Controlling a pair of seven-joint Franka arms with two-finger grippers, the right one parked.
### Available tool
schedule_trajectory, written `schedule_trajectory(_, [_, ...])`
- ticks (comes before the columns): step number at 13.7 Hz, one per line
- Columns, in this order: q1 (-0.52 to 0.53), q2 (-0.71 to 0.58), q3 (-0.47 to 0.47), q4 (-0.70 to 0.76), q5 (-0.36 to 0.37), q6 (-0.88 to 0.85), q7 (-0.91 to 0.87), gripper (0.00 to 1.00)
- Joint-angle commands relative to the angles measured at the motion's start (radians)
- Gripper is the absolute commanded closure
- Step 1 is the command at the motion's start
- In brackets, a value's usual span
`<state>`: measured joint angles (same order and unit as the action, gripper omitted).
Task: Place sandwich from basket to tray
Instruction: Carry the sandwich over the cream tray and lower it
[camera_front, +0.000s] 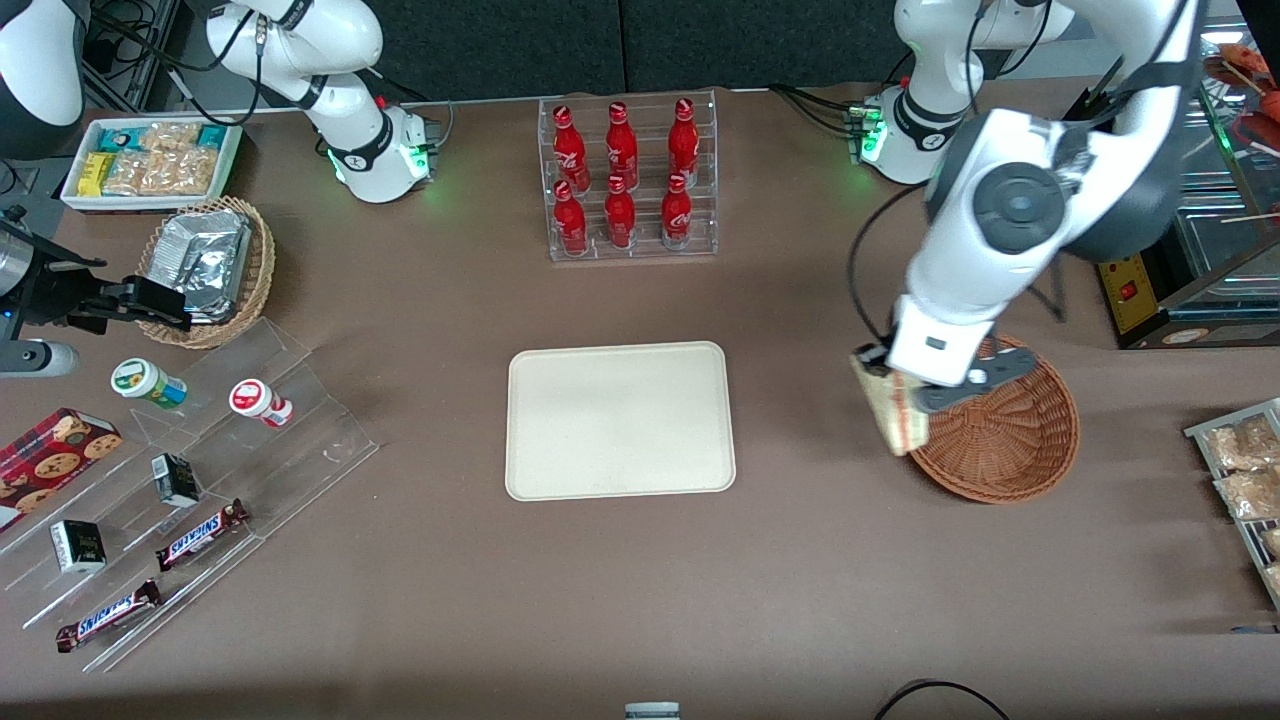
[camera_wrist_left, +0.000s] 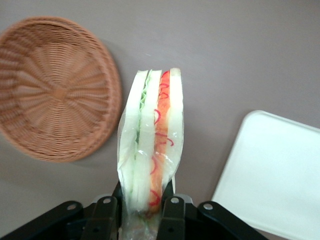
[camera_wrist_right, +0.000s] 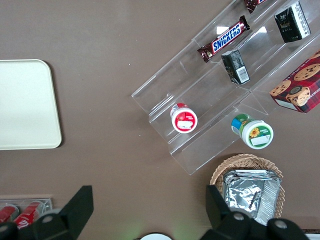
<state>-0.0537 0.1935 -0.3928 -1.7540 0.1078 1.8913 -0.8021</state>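
End effector (camera_front: 905, 390) above basket (camera_front: 1010, 440) rim

Your whole workspace is one wide desk (camera_front: 450, 600) with a matte brown top, plain and unpatterned in all three views. Along the edge farthest from your front camera you can see dark, almost black panels (camera_front: 500, 40) closing off the room. At the working arm's end stands a glass-fronted cabinet (camera_front: 1220, 230) with a dark frame, and a yellow box with a red switch (camera_front: 1128, 290) sits against it. A black cable (camera_front: 940, 695) loops over the nearest edge. The light is even, and the shadows you see are soft and short.
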Motion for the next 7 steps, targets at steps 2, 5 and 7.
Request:
schedule_trajectory(2, [-0.084, 0.110, -0.031, 0.045, 0.010, 0.076, 0.004, 0.70])
schedule_trajectory(5, [-0.185, 0.206, -0.031, 0.085, 0.013, 0.164, -0.014, 0.70])
schedule_trajectory(7, [-0.244, 0.291, -0.023, 0.154, 0.030, 0.166, -0.049, 0.70])
